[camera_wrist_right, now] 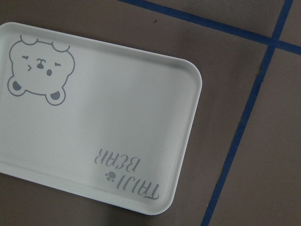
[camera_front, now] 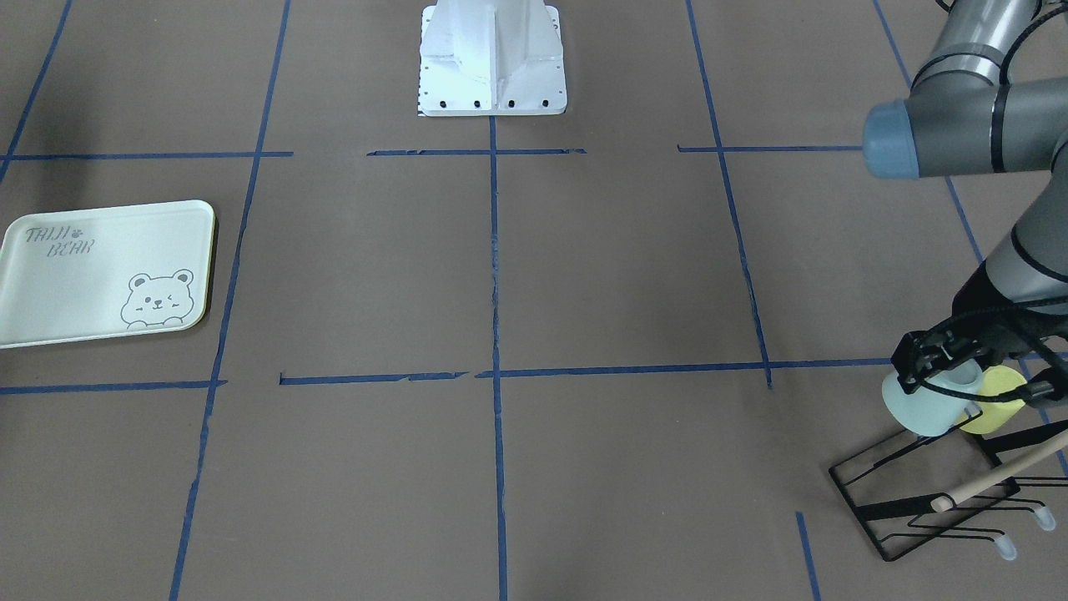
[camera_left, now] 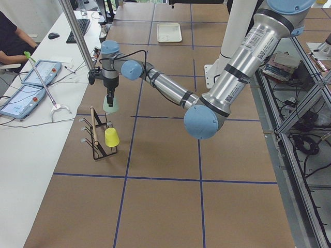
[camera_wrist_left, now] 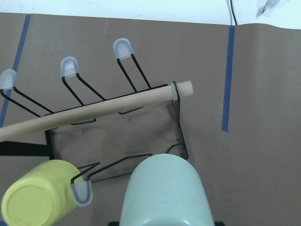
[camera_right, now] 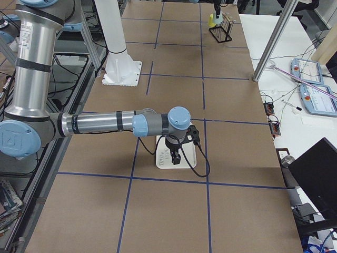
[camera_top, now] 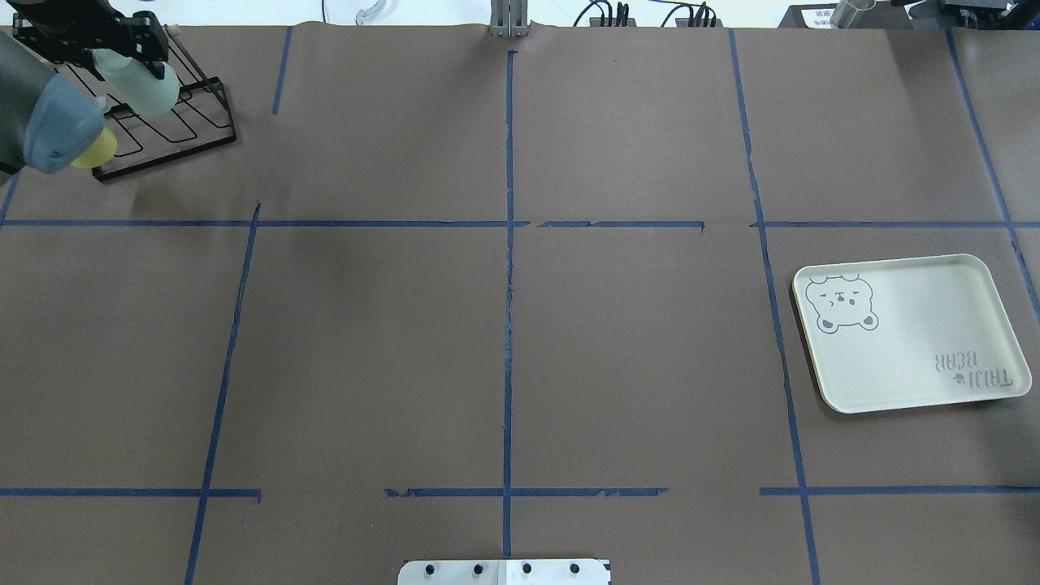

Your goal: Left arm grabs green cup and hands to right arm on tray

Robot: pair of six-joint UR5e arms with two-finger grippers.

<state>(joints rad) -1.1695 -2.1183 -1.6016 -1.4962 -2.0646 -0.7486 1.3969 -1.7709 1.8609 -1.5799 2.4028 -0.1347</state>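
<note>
My left gripper [camera_front: 941, 373] is shut on the pale green cup [camera_front: 922, 409] by its sides and holds it in the air just beside the black wire rack [camera_front: 905, 509]. The cup fills the bottom of the left wrist view [camera_wrist_left: 162, 193] and also shows in the overhead view [camera_top: 145, 83]. The cream tray [camera_top: 910, 357] with the bear drawing lies flat at the table's other end. My right gripper [camera_right: 175, 159] hovers above the tray [camera_right: 160, 161]; I cannot tell whether it is open or shut. The right wrist view shows the tray [camera_wrist_right: 117, 127] with nothing on it.
A yellow cup [camera_front: 999, 405] sits upside down on a prong of the rack [camera_wrist_left: 141, 94]. A wooden rod [camera_wrist_left: 94, 110] runs along the top of the rack. The white robot base [camera_front: 492, 58] stands at the table's middle edge. Blue tape lines cross the brown table.
</note>
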